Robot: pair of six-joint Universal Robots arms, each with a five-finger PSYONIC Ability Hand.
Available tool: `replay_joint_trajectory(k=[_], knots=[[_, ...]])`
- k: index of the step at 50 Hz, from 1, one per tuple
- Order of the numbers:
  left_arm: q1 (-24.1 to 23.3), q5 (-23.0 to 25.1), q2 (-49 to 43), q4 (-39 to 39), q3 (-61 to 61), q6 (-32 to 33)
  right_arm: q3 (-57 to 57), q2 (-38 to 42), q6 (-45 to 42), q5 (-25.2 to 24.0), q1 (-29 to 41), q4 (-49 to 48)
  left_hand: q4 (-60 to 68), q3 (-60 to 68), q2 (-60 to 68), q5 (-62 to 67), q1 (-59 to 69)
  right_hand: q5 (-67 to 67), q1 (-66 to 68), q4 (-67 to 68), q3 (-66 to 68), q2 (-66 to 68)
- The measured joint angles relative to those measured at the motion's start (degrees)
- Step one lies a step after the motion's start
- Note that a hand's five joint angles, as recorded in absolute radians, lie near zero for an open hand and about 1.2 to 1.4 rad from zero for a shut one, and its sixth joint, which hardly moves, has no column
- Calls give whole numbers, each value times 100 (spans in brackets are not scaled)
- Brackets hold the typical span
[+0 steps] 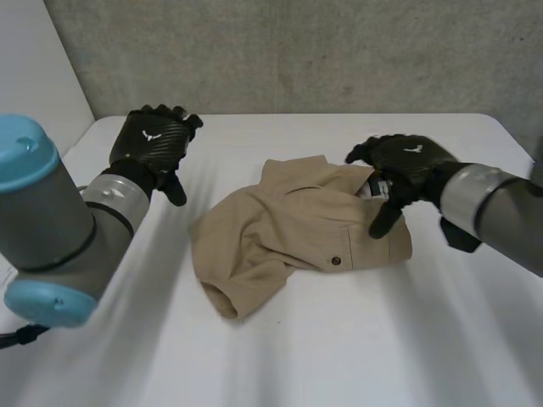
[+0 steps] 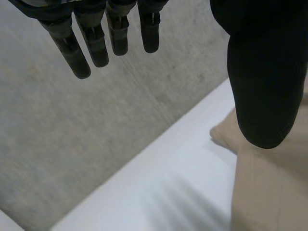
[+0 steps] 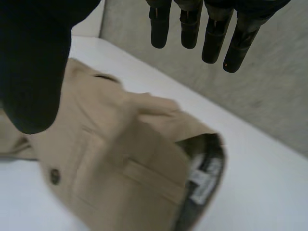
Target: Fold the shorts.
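Tan shorts lie crumpled in the middle of the white table, folded over, a button and a pocket flap facing up. My left hand hovers open to the left of the shorts, apart from them, its fingers straight and empty; a corner of the shorts lies below its thumb. My right hand is open over the right end of the shorts, at the waistband. In the right wrist view the fingers are straight above the shorts, whose dark inner waistband with a white label faces up.
A grey wall runs along the table's far edge. Bare table surface lies in front of the shorts and on both sides.
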Motion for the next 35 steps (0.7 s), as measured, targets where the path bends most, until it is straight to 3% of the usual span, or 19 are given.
replay_joint_trajectory(k=[5,11,14,15,16,17,21,31,34,35], knots=[[406,805,-790,-549,711,-258,-973,903,108,331,217,368,275,166,256,253,2,0,0,0,0,0],[594,1230,-1753,-1254,1564,-315,-1615,1698,-37,719,366,489,304,207,278,273,2,18,15,19,27,22],[624,1282,-2239,-1510,1918,-304,-1750,1959,-293,930,449,524,304,208,278,273,2,1555,1435,1593,1708,1689],[624,1282,-2239,-1510,1918,-304,-1750,1959,-293,930,449,524,304,208,278,273,2,1555,1435,1593,1708,1689],[617,1283,-2445,-1575,2060,-298,-1768,2009,-414,999,480,524,304,208,278,273,2,3202,2941,3323,3437,3582],[610,1280,-2540,-1598,2123,-295,-1771,2027,-481,1034,497,524,304,207,278,273,2,3760,3419,3919,4016,4066],[559,1261,-2852,-1624,2350,-292,-1731,1966,-659,1098,565,492,304,208,278,273,2,5167,4356,5378,5448,5441],[334,1231,-3011,-1575,2593,-326,-1065,808,-907,850,684,326,1011,920,990,979,955,5186,4356,5438,5476,5443],[282,1232,-3006,-1575,2598,-315,-809,522,-1146,792,678,352,1856,1763,1888,1800,1850,5186,4356,5438,5476,5443],[268,1232,-3009,-1575,2596,-309,-739,464,-1244,788,674,367,2855,2766,2907,2781,2958,5186,4356,5438,5476,5443]])
